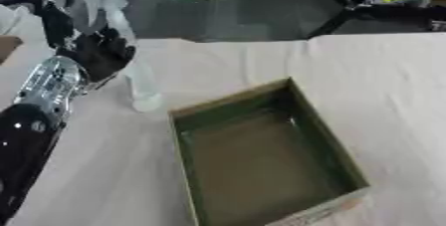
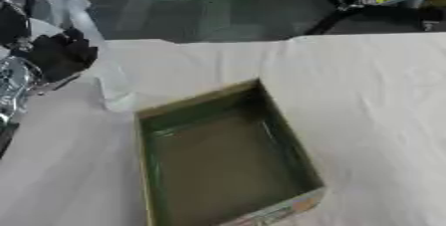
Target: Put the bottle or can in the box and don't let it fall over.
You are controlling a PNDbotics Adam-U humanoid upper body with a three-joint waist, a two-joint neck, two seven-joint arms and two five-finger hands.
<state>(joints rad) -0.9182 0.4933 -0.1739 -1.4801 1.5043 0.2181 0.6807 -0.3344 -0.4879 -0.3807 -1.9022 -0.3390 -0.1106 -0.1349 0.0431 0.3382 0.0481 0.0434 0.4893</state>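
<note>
Left robot hand (image 1: 94, 51) is curled round a clear plastic bottle (image 1: 131, 65), gripping it high on the body, with the arm coming in from the left edge. The bottle is tilted, its top leaning up and away to the left and its lower end toward the tabletop (image 1: 383, 80), just beside the far-left corner of the box (image 1: 340, 155); whether the base touches the cloth or hangs just above it cannot be told. The high grip likely leaves the bottom free to go down into the box first. The box lies open and appears empty, with an olive-green inside and low walls, angled across the pale cloth, its opening clear for a drop from above. Bottle not yet over the opening, so the carry seems barely begun. The right robot hand shows in neither view. No label or brand readable on the bottle; a colourful print on the box's near outer edge is too blurred to read.
</note>
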